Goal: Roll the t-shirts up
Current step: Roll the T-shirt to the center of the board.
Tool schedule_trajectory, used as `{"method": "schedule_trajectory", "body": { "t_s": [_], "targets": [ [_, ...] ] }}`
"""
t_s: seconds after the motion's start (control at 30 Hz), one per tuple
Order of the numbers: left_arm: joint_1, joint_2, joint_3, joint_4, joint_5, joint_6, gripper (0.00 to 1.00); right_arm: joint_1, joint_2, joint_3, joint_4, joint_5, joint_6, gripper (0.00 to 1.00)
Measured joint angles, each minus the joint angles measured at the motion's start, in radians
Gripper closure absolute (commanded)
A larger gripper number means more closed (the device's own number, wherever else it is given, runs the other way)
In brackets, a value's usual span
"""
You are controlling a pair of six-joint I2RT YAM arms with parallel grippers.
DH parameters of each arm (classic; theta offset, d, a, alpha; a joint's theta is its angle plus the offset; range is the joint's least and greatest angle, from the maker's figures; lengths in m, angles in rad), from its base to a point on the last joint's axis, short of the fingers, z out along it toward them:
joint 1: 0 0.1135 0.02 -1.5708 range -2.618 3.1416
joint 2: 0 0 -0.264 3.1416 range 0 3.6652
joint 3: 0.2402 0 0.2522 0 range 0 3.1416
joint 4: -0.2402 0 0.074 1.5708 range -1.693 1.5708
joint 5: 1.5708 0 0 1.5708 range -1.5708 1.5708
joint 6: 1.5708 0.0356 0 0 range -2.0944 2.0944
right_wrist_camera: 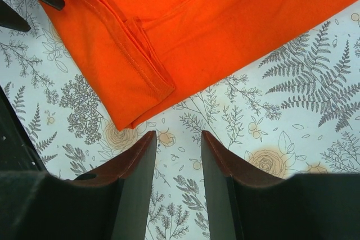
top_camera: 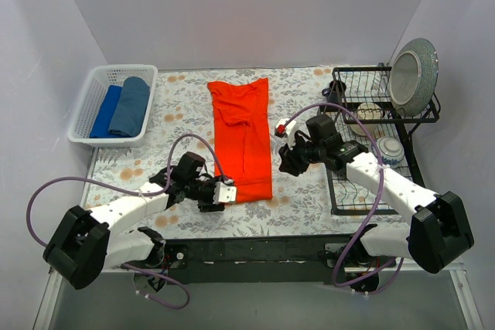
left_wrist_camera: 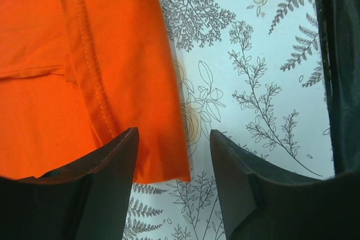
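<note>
The orange-red t-shirt [top_camera: 244, 137] lies flat on the table, folded into a long narrow strip running front to back. My left gripper [top_camera: 229, 193] is open at the strip's near left corner; in the left wrist view [left_wrist_camera: 174, 139] the corner of the orange shirt [left_wrist_camera: 84, 71] lies between the jaws. My right gripper [top_camera: 282, 161] is open beside the strip's right edge; in the right wrist view [right_wrist_camera: 177, 139] it hovers over bare cloth just short of the orange shirt's corner [right_wrist_camera: 185, 21]. Two rolled blue t-shirts [top_camera: 122, 106] lie in the white basket [top_camera: 87, 125].
A black dish rack [top_camera: 375, 141] at the right holds a grey plate [top_camera: 414, 75] and bowls [top_camera: 389, 150]. The table has a floral cloth [top_camera: 186, 106]. White walls enclose the back and sides.
</note>
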Motion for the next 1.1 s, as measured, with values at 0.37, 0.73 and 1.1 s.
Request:
{"method": "schedule_trajectory", "body": {
  "t_s": [0.37,0.73,1.1],
  "targets": [
    [-0.012,0.087,-0.043,0.077,-0.059,0.076,0.97,0.037,-0.01,-0.077,0.096,0.077,-0.111,0.51],
    [0.085,0.174,0.084,0.006,0.051,-0.053,1.0,0.289,-0.056,-0.219,0.297,0.116,-0.292,0.45],
    [0.195,0.33,0.26,-0.061,0.228,-0.109,1.0,0.414,-0.003,-0.281,0.462,0.158,-0.322,0.37]
  ]
}}
